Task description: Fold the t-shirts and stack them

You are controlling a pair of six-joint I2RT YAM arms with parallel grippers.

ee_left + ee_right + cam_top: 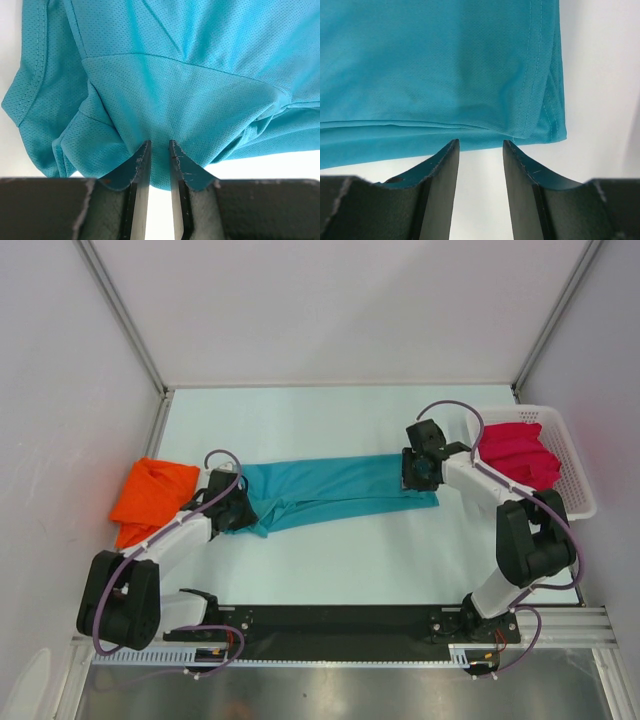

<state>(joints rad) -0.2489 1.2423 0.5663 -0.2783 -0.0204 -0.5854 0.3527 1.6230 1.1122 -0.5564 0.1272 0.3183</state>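
White basket point(577, 468) holds the magenta shirt point(515, 452); the orange shirt point(150, 495) and teal shirt point(330, 490) lie on the table point(330, 425). Left gripper point(160, 145) is slightly open over the teal shirt; right gripper point(480, 143) has its jaws apart at the hem.

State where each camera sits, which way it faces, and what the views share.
Top external: above and behind the robot, looking down on the table; the left arm and right arm show, bases at the bottom.
Left wrist: on the left arm, facing past the left gripper onto the bunched end of the teal t-shirt.
Right wrist: on the right arm, facing past the right gripper onto that shirt's hemmed end.
Shared: all three show the teal t-shirt, the wrist views from opposite ends.
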